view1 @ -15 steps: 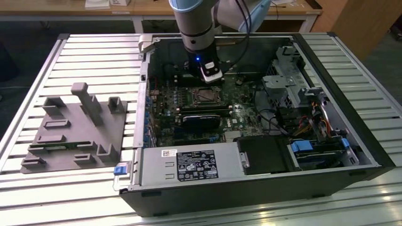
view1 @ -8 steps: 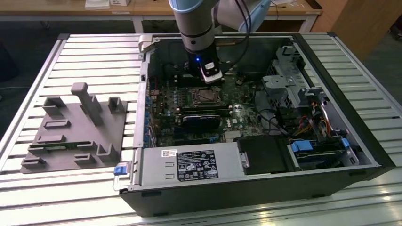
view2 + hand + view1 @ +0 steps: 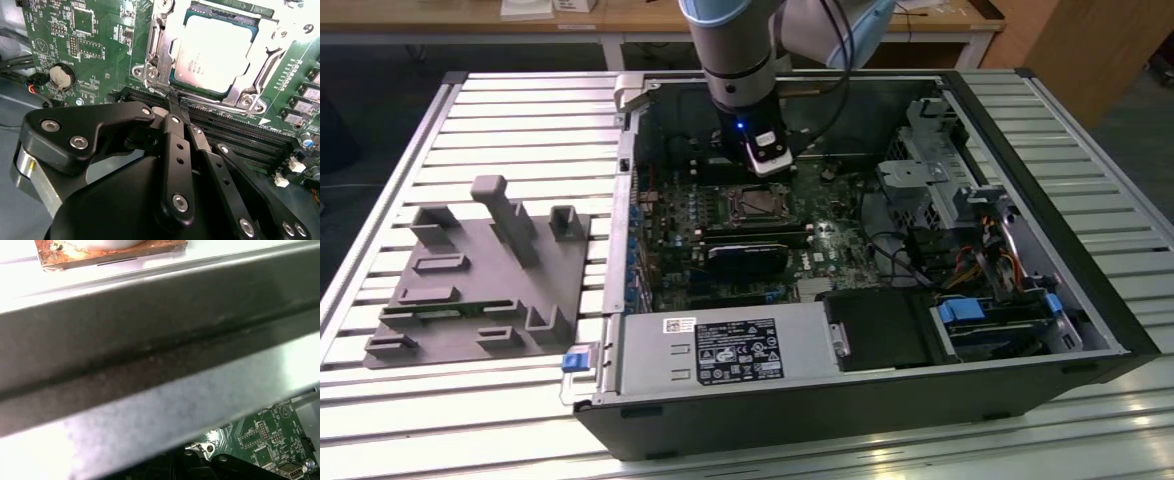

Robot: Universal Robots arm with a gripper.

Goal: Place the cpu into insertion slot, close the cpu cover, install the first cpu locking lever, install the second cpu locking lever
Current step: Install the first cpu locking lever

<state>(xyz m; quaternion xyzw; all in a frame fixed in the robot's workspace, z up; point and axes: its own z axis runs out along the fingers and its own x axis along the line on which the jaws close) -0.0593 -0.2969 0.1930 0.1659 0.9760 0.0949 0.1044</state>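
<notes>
In the second wrist view the cpu (image 3: pixel 212 50), with its pale metal top, lies flat in the insertion slot (image 3: pixel 176 77). The silvery cpu cover (image 3: pixel 270 55) is down around its edges. My gripper (image 3: pixel 171 102) is shut, its black fingers (image 3: pixel 175 145) pressed together with nothing seen between them. The tips rest at the socket's edge beside a thin silvery lever rod (image 3: pixel 210 104). In the exterior view my gripper (image 3: pixel 767 172) hangs inside the computer case just behind the insertion slot (image 3: pixel 755 205) on the green motherboard (image 3: pixel 841 200).
Black memory slots (image 3: pixel 240 137) run right beside the fingers, and a coin battery (image 3: pixel 61 76) sits nearby. The case wall (image 3: pixel 150 355) passes close to the first wrist camera. A grey fixture (image 3: pixel 480 275) stands on the table at the exterior view's left.
</notes>
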